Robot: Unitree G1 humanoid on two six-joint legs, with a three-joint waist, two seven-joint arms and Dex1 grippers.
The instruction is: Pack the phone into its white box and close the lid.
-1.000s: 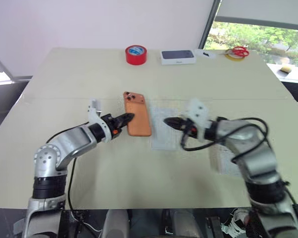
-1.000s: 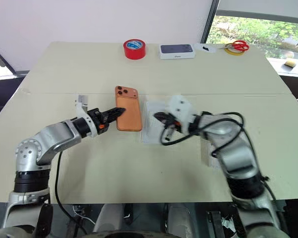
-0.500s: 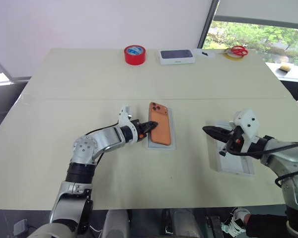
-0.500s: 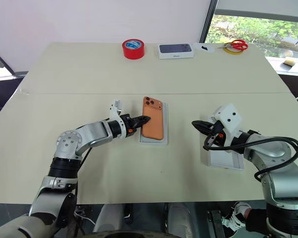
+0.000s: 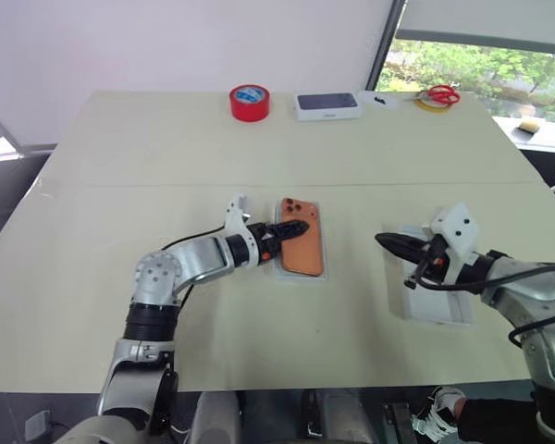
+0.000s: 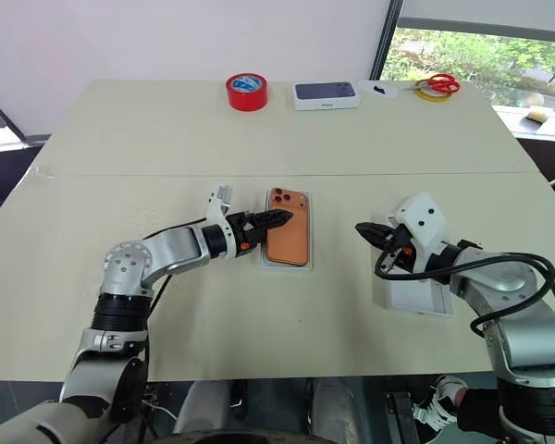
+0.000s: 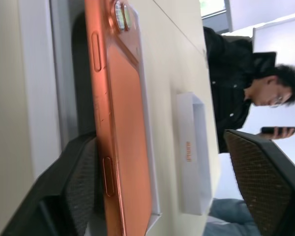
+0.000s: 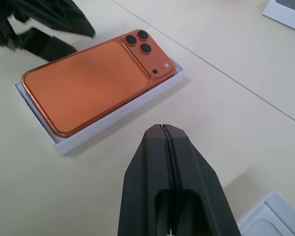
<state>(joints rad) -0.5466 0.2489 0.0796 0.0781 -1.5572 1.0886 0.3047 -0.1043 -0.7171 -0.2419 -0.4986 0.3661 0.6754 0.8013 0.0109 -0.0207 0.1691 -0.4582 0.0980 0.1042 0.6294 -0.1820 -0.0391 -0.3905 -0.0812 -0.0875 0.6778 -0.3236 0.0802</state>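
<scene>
I see the left gripper (image 6: 279, 218) has let go: a second ago its fingers were pinched on the phone's edge up off the table, left of the box, and now they stand spread apart over the phone (image 6: 289, 238), which lies back-up in the white box (image 6: 288, 265) at mid-table. In the left wrist view one finger (image 7: 83, 182) sits along the phone's long side and the other is well clear of it. The phone's near side rides a little above the tray rim, so I can't tell whether it is fully seated. My right gripper (image 5: 395, 245) has swung away from the middle since then and hangs over the lid (image 5: 437, 305), jaws pressed shut on nothing.

Counting: one phone, one white box, one lid, two grippers. At the far edge, one red tape roll (image 5: 249, 102), one small white box with a dark navy top (image 5: 327, 105), one pair of red-handled scissors (image 5: 441, 94).

The phone is a slim orange slab, matte back, rounded corners, three dark lenses (image 8: 142, 42) on a raised full-width bar. The box is shallow white cardboard, just bigger than the phone. The lid is open side up, plain white inside. The table (image 5: 120, 148) is pale beige and smooth.
</scene>
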